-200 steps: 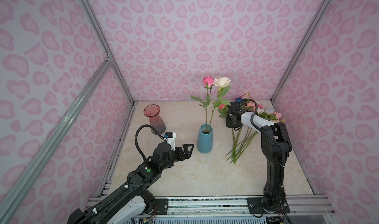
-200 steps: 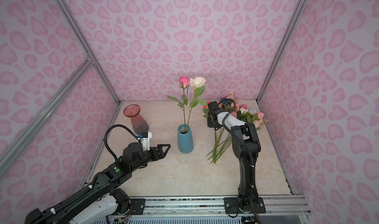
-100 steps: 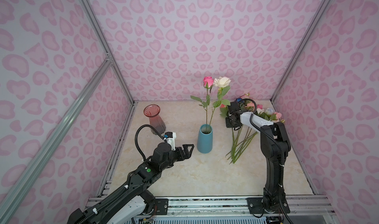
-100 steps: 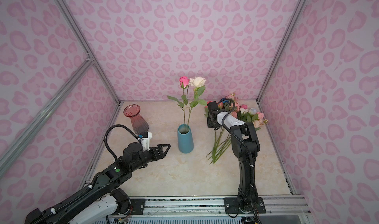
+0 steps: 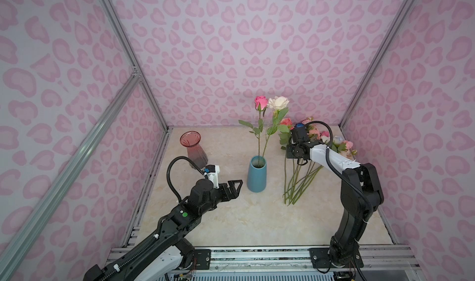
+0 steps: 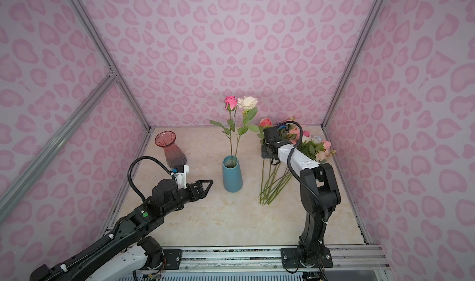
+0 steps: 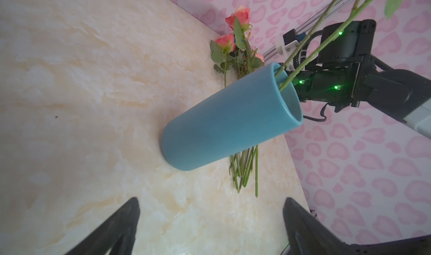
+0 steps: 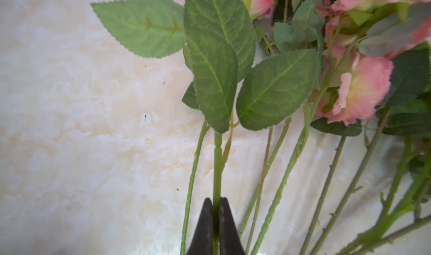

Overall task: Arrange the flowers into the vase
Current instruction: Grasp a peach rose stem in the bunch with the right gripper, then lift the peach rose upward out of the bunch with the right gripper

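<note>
Two flowers point(image 5: 261, 102) stand in the blue vase point(image 5: 256, 175). My right gripper point(image 8: 216, 203) pinches one stem point(image 8: 217, 162); many more lie on the table point(image 5: 231, 215). My left gripper point(image 7: 211, 221) is spread wide, empty.

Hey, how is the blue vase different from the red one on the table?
The blue vase is opaque; the red vase is see-through glass. The blue vase tapers plainly; the red vase narrows at the neck and flares at the rim. The blue vase holds a pink rose and a white rose; the red vase is empty. Both stand upright on the table.
</note>
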### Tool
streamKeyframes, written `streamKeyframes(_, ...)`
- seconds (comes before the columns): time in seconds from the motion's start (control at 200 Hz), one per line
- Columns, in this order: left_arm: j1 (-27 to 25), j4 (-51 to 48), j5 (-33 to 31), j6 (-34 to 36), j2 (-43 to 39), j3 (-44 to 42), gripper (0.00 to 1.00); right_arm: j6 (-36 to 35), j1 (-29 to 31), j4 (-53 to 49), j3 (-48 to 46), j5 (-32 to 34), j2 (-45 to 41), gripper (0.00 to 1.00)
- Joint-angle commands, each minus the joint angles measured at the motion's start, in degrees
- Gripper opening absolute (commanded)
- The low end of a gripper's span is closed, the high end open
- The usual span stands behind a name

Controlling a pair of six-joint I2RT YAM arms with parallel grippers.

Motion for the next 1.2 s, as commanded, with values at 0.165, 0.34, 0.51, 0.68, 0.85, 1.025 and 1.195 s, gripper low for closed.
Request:
streamKeyframes(0.165, 0.0, -0.4, -2.1, 0.8, -2.3, 0.8, 0.97, 3.7, 0.5, 11.0, -11.4, 0.4, -14.7, 0.05)
streamKeyframes(0.34, 0.0, -2.2, -3.7, 1.2, -4.1, 1.3, 0.97, 4.0, 1.0, 14.5, -15.6, 2.4, -23.6, 0.05)
streamKeyframes(0.51, 0.0, -4.6, -7.4, 1.4, -6.8, 1.8, 0.97, 4.3, 2.6, 19.1, -19.4, 6.4, -32.3, 0.05)
streamKeyframes(0.68, 0.0, -7.1, -13.0, 0.1, -10.1, 1.6, 0.97, 3.8, 5.1, 23.9, -22.3, 11.1, -39.7, 0.05)
streamKeyframes(0.85, 0.0, -9.4, -18.0, -1.6, -13.8, 1.2, 0.97, 0.8, 8.9, 27.7, -21.4, 13.9, -43.3, 0.05)
streamKeyframes(1.025, 0.0, -10.9, -19.2, -1.7, -15.4, 1.6, 0.97, -2.4, 13.6, 31.7, -18.9, 17.6, -44.7, 0.05)
streamKeyframes(1.195, 0.0, -11.7, -19.2, -1.9, -15.9, 1.8, 0.97, -4.8, 16.6, 34.2, -15.6, 18.6, -43.8, 0.05)
